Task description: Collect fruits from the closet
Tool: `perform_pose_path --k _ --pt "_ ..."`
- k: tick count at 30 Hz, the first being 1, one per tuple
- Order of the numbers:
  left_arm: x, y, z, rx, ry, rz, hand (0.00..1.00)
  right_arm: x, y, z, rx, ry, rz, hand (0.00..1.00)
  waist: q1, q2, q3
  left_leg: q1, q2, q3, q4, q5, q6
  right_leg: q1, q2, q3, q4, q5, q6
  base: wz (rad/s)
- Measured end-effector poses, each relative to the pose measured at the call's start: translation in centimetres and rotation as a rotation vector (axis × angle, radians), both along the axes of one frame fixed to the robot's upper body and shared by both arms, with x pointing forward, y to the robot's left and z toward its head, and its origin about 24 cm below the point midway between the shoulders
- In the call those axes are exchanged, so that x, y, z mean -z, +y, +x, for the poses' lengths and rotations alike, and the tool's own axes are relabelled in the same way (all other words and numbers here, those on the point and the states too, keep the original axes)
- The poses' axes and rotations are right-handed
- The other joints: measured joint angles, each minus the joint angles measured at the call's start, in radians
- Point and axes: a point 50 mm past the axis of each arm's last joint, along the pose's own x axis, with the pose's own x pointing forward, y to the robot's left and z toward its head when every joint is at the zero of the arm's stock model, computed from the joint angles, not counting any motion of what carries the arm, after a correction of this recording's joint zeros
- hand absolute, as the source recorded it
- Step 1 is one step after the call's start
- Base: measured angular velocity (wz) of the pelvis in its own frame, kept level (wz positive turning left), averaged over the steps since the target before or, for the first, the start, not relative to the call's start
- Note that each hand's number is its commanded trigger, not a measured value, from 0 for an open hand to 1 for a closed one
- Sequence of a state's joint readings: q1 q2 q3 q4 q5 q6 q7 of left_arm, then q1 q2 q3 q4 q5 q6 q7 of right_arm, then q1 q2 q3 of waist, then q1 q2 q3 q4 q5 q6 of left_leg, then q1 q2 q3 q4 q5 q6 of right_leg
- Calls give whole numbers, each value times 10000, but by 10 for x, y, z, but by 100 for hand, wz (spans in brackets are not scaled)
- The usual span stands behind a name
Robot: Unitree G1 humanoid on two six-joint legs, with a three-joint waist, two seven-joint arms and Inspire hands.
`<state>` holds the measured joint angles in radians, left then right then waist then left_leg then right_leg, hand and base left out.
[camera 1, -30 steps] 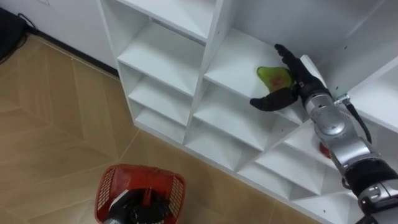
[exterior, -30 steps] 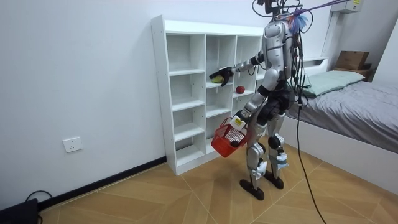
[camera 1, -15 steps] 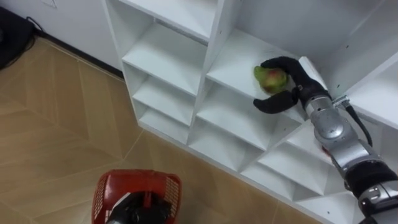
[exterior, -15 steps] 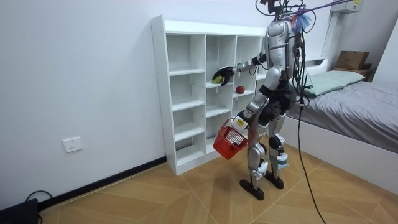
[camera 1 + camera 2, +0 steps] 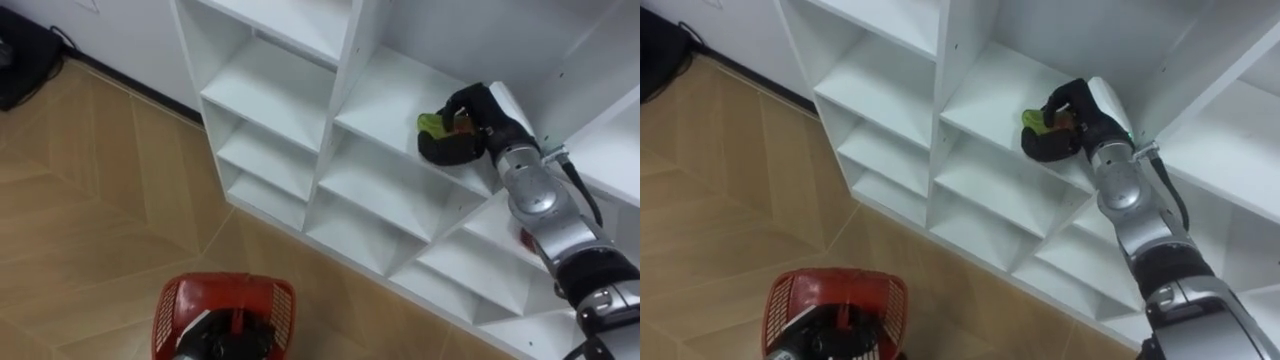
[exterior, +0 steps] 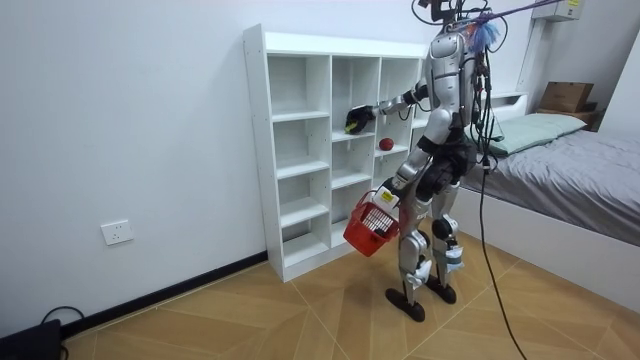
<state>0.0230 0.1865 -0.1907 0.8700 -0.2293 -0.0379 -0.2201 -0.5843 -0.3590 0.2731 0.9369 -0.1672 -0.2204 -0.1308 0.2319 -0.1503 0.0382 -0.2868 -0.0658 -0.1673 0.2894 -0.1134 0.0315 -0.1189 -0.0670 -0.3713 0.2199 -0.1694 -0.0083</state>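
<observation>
Left eye view: right hand (image 5: 462, 128) is reached into the white shelf unit (image 5: 345, 90), fingers and thumb curled tight round a green fruit (image 5: 430, 123). Only a small part of the fruit's green skin shows between the dark fingers. Hand and fruit sit at the front part of a compartment's board; whether the fruit rests on the board or is just clear of it cannot be told from here.

A red fruit (image 5: 524, 238) lies in the compartment lower right of that one, mostly hidden behind the right forearm.

A red basket (image 5: 190, 295) shows at the bottom edge, over the wooden floor (image 5: 90, 200), well apart from the shelf. The left hand (image 5: 228, 338) shows as a dark shape at the basket's top middle, probably on its handle; its grip cannot be told.

Room view: robot stands upright, close before the shelf unit, right arm stretched out level into the middle column, top compartment. The basket hangs at thigh height on its left side. A bed (image 6: 590, 170) stands behind the robot, at the room view's right.
</observation>
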Motion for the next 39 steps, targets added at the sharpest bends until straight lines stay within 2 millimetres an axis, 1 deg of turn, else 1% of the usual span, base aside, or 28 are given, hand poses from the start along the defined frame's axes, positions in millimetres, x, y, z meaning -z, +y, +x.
perform_pose_path --k 10,14,19,21,23,24,27,28,30,32,33,34,35,36,37,39 --pt "0 0 1 34 -14 -35 100 0 0 0 48 46 69 100 43 1 4 -1 1 -1 -45 3 -5 -5 -2 12 -9 0 3 0" --pt "0 0 3 37 -43 -46 100 -4 7 1 -132 -93 187 100 -116 -1 4 -1 0 25 -31 2 -4 -23 -7 91 -4 -3 7 -2" --pt "-1 -2 5 168 -83 -48 100 -6 12 1 -385 -126 239 100 -201 -5 0 14 8 116 -44 -1 2 -48 -28 148 1 -4 9 -3" --pt "-1 -2 6 193 -115 -31 100 -5 17 -2 -561 -215 309 100 -263 -4 0 15 45 270 -40 -5 8 -49 -29 166 6 -5 10 -5" --pt "-2 -3 6 182 -152 -46 100 -2 27 -7 -913 -278 618 100 -407 7 -5 33 72 374 -5 -16 24 -49 -22 244 13 -4 10 -8" --pt "-2 -4 7 164 -161 -81 100 -2 29 -9 -1003 -315 713 100 -448 22 -13 32 72 386 7 -24 32 -51 -22 264 13 -4 11 -8" --pt "-2 -6 8 16 -241 -197 100 1 37 -23 -1473 -407 1070 100 -603 131 -32 43 78 458 31 -36 48 -52 -20 359 14 3 22 -8" --pt "-2 -8 8 -45 -251 -196 100 3 39 -28 -1596 -373 1185 100 -663 197 -35 65 95 513 39 -40 55 -56 -17 403 15 20 33 -15" --pt "-1 -13 8 -75 -251 -289 100 9 43 -37 -1724 -190 1396 100 -725 295 -77 142 110 581 2 -40 56 -44 -14 522 38 31 41 -19" --pt "-1 -16 8 -81 -261 -367 100 17 49 -45 -1959 161 1811 100 -813 394 -134 314 169 764 -108 -37 58 -28 -16 736 89 38 34 -27" --pt "-1 -16 8 -76 -259 -367 100 18 51 -46 -2043 232 1955 100 -870 415 -147 366 179 805 -155 -27 60 -21 -15 777 104 38 34 -21" --pt "-1 -16 9 -61 -283 -359 100 18 55 -49 -2227 235 2091 100 -950 478 -183 390 195 868 -170 -22 60 -25 -5 866 108 39 32 -18" --pt "-1 -18 10 -48 -314 -431 100 17 58 -52 -2370 170 2204 100 -1050 527 -209 432 225 1014 -184 -24 61 -34 -3 973 105 44 24 -22" --pt "-1 -19 10 -47 -315 -459 100 17 60 -54 -2454 153 2278 100 -1068 549 -220 479 244 1086 -217 -24 61 -26 5 1022 105 53 16 -29" --pt "-1 -21 10 -42 -316 -509 100 17 64 -58 -2640 136 2398 100 -1130 595 -246 577 274 1214 -266 -28 63 2 28 1174 110 56 13 -35" --pt "-1 -22 10 -39 -332 -528 100 16 70 -61 -2840 118 2620 100 -1189 654 -251 755 326 1416 -361 -31 63 49 61 1280 138 70 1 -34"
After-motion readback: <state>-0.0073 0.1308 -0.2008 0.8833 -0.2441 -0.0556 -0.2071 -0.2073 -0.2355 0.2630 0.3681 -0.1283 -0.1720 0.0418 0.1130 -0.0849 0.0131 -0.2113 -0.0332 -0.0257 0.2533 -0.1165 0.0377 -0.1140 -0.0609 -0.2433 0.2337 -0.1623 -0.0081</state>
